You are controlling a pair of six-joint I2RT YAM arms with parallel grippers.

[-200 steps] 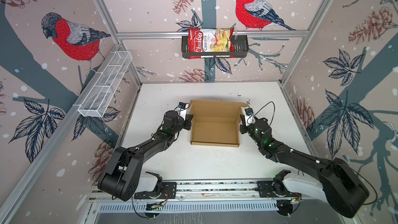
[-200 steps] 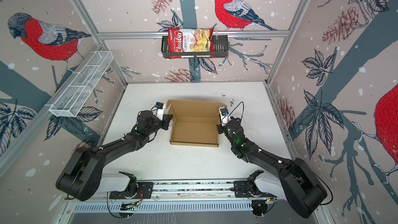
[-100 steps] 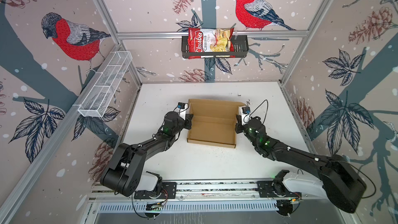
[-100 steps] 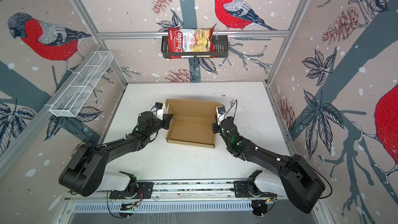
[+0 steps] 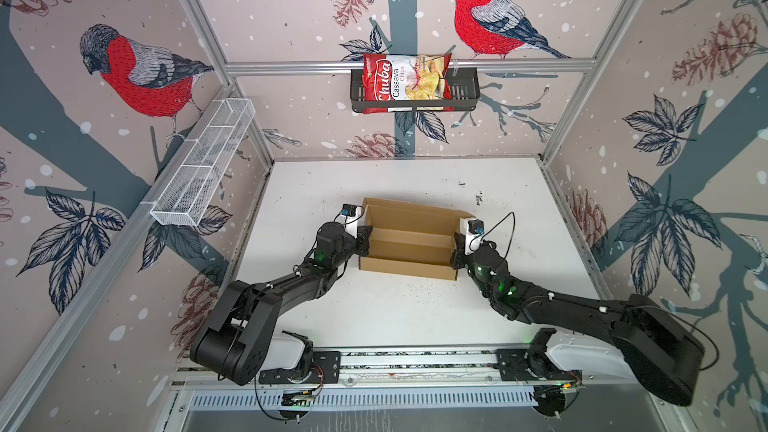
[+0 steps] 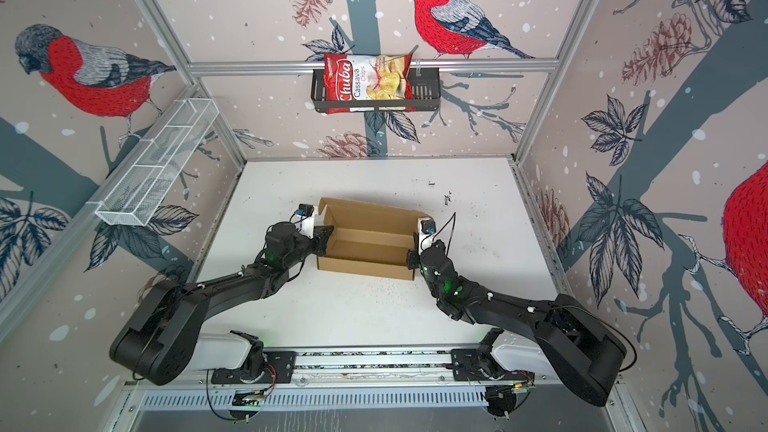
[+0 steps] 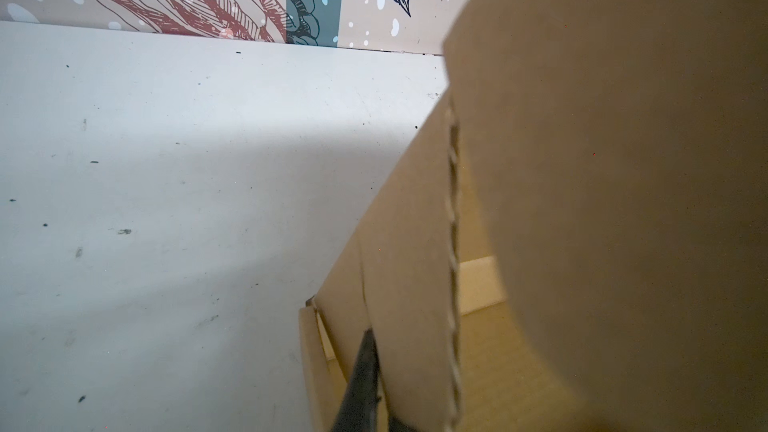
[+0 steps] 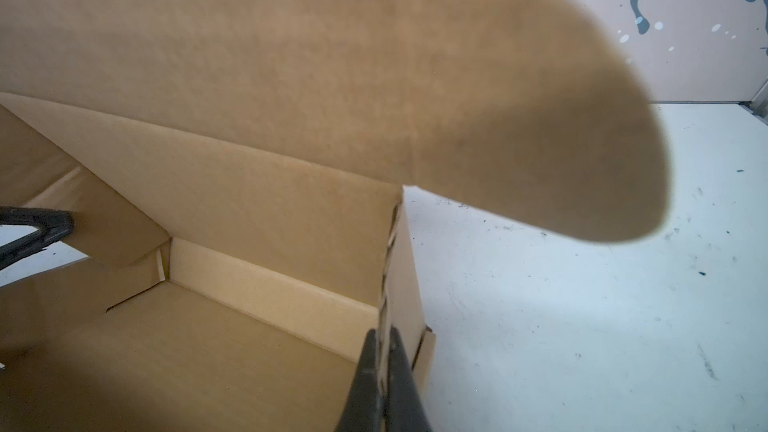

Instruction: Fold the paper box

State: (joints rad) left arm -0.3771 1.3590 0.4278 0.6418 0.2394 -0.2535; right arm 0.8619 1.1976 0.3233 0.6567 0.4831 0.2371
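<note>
The paper box (image 5: 409, 245) (image 6: 365, 245) is a shallow brown cardboard tray in the middle of the white table, its lid panel standing up along the far side. My left gripper (image 5: 365, 238) (image 6: 328, 234) is shut on the box's left side wall (image 7: 409, 284); only one dark finger (image 7: 361, 380) shows there. At the opposite end my right gripper (image 5: 455, 249) (image 6: 411, 257) (image 8: 383, 336) is shut on the upright right side wall (image 8: 401, 280), a finger on each face. A rounded lid flap (image 8: 540, 139) hangs over that end.
A red chips bag (image 5: 405, 83) sits in a black basket (image 5: 465, 89) high on the back wall. A white wire shelf (image 5: 203, 164) runs along the left wall. The arm bases stand on a rail (image 5: 415, 361) at the front table edge.
My right gripper has moved a little left with the box's right wall in it, and the box has shifted slightly left. The left gripper has held its grip and barely moved.
</note>
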